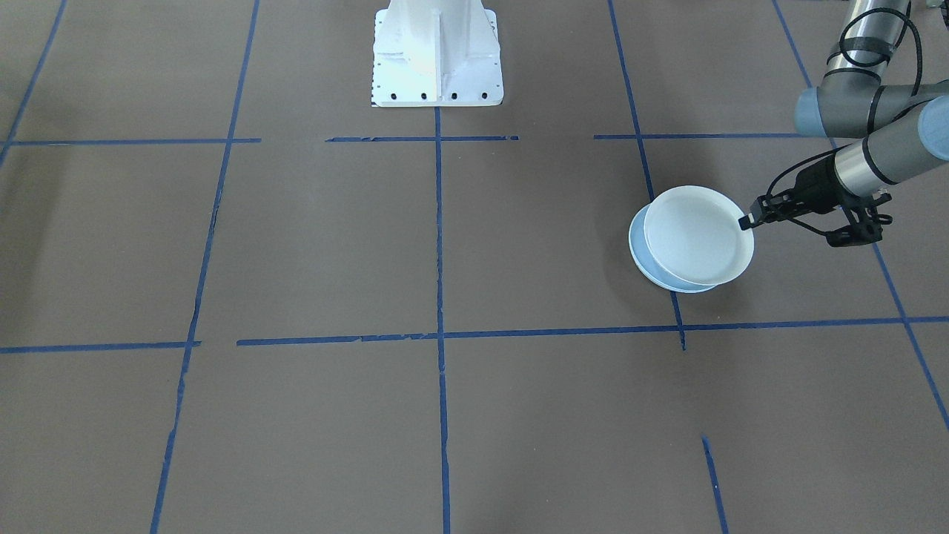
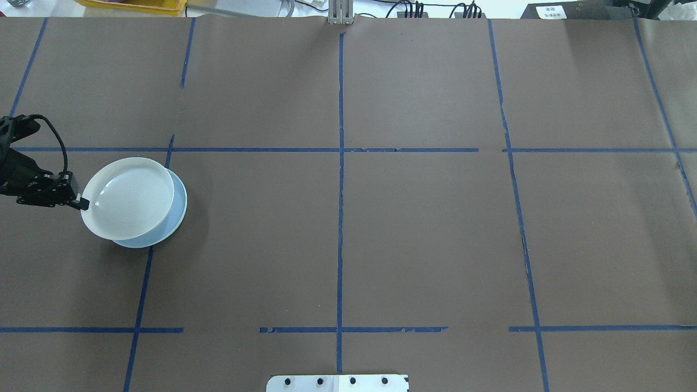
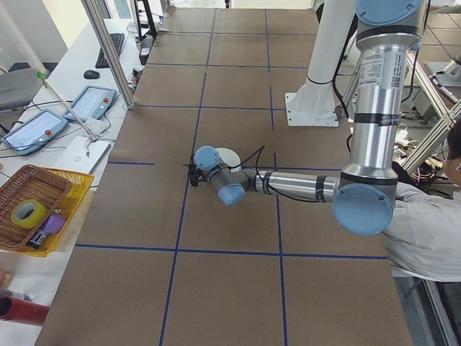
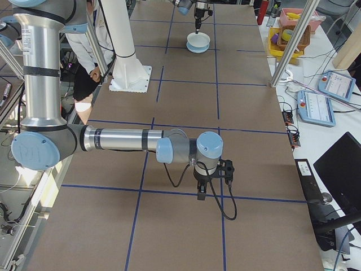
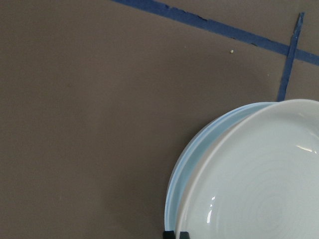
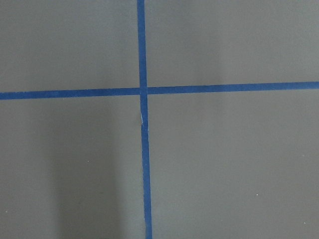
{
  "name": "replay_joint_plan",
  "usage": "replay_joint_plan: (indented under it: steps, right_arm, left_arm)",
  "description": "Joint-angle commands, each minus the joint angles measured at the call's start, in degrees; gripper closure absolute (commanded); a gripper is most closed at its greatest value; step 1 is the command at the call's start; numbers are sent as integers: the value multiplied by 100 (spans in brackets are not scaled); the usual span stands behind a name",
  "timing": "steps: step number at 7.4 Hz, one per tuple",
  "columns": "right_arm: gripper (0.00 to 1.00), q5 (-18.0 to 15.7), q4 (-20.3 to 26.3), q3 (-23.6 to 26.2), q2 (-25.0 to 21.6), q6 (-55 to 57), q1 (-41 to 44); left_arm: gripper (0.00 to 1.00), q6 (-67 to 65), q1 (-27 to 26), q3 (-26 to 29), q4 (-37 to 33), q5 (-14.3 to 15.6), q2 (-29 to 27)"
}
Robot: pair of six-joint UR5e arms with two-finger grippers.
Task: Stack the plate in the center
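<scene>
Overhead exterior view: at the table's 9 o'clock side, the left gripper meets the ringed plate at that plate's 9 o'clock rim. Its jaws are pinched together on the rim, as the left wrist view confirms with the two tips shut at the plate's edge. The blue-grey plate, the base of the stack, lies directly beneath and shows only as a crescent from about 2 o'clock round to 6 o'clock. The upper plate therefore sits off-centre toward 10 o'clock, and it cannot be told whether it rests on the lower plate or hangs just above it. To finish the step well, carry the ringed plate toward 4 o'clock until the crescent closes evenly all round. Keep the plate level, lower it until its base seats inside the lower rim, and only then part the jaws. Draw the gripper straight back toward 9 o'clock, so that the fingers do not drag the plate askew again. A release while the plate is off-centre would likely leave it tilted on the lower rim. The right gripper, seen only in the exterior right view, hangs over bare table well apart from both plates. Whether its jaws are open or shut cannot be told.
</scene>
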Motion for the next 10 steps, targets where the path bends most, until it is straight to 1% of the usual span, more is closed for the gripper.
replay_joint_plan:
  steps: [1, 2, 3, 4, 5, 7, 8, 9, 10]
  right_arm:
    - [0, 0, 0, 0, 0, 2, 0]
    - [0, 0, 0, 0, 0, 2, 0]
    - [0, -9, 0, 0, 0, 2, 0]
    - [0, 0, 0, 0, 0, 2, 0]
    - [0, -9, 9, 0, 0, 2, 0]
    - [0, -9, 0, 0, 0, 2, 0]
    - [0, -9, 0, 0, 0, 2, 0]
    - [0, -9, 0, 0, 0, 2, 0]
    - [0, 0, 0, 0, 0, 2, 0]
  left_arm:
    - [0, -5, -3, -19, 0, -9, -2]
    - [0, 4, -12, -89, 9, -52, 16]
    - [0, 21, -38, -98, 35, -201, 42]
    - [0, 117, -377, -81, 35, -193, 77]
    - [0, 675, -703, -89, 79, -193, 77]
    - [0, 1739, -1074, -54, 227, -132, 436]
    - [0, 2301, -1188, -124, 864, 25, 429]
    - [0, 3116, -1329, -264, 1714, 357, 411]
    - [0, 4176, -1704, -492, 2654, 604, 403]
